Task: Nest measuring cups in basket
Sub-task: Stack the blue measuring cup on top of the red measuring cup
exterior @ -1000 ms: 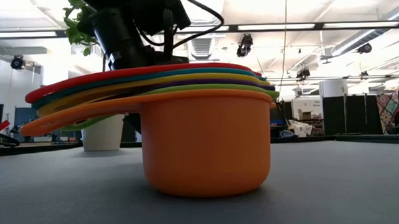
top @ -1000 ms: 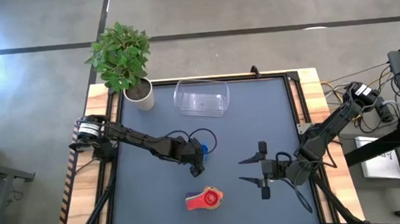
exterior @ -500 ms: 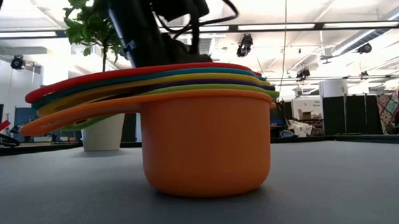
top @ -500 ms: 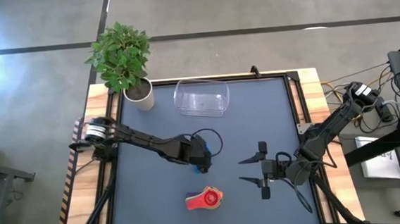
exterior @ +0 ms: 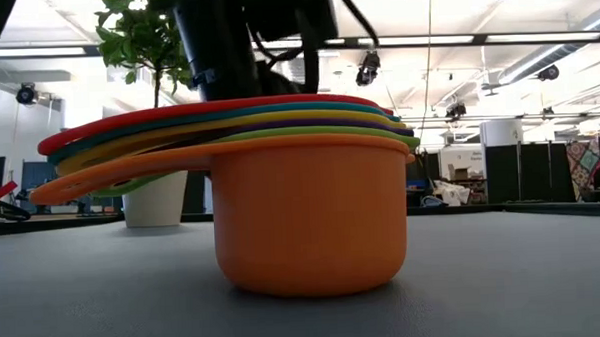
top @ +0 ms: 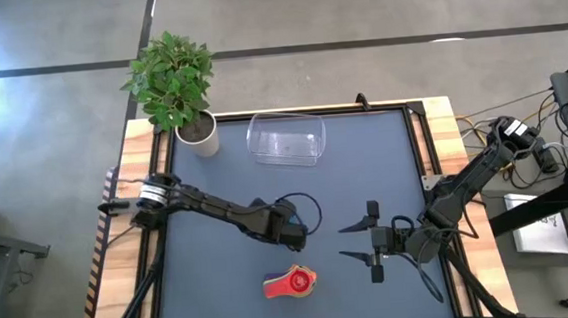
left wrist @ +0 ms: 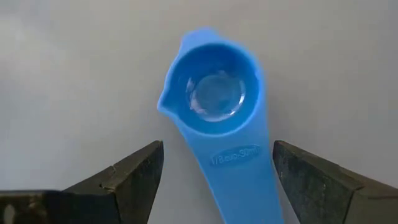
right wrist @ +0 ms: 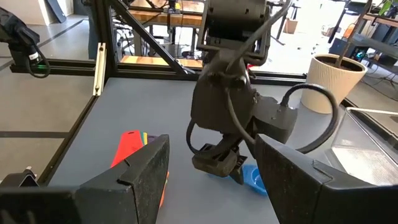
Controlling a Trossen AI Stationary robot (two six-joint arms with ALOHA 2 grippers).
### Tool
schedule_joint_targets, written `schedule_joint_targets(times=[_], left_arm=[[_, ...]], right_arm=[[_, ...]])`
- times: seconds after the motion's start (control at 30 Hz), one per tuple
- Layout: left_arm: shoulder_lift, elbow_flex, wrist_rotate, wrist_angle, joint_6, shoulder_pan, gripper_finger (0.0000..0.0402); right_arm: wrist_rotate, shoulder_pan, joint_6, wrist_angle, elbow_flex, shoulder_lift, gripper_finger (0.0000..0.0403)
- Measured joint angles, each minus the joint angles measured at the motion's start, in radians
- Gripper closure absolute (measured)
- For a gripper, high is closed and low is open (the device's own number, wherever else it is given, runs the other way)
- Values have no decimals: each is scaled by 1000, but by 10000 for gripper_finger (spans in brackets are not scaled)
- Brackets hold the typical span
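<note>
A stack of nested measuring cups, red on top and orange at the bottom, stands on its base near the table's front edge. A blue cup lies on the table, its bowl up. My left gripper hovers over it, open, one finger on either side of the cup's handle without touching it. In the right wrist view the blue cup lies just beside the left gripper's fingers. The clear basket stands at the far middle. My right gripper waits open at the right.
A white plant pot with a green plant stands at the far left corner, beside the basket. Bare grey table lies between the basket and the left gripper. The table's raised frame runs along the right side.
My left gripper has gone toward the table's right edge, its arm stretching farther over the table's middle. The stack of cups and my right gripper have kept still.
</note>
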Motion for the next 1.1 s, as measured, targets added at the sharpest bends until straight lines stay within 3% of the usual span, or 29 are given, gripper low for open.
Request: schedule_joint_targets(times=[0.27,0.5,0.67,0.87,1.1], left_arm=[[0,-37,4,18,-27,0,118],[-2,-70,14,37,38,2,123],[-3,-70,37,57,114,4,165],[-10,-68,74,57,207,16,253],[-16,-68,85,55,352,19,259]], right_arm=[[0,0,0,2,0,0,179],[0,0,0,4,0,0,179],[0,0,-1,4,0,0,179],[0,0,-2,4,0,0,179],[0,0,-2,0,0,0,179]])
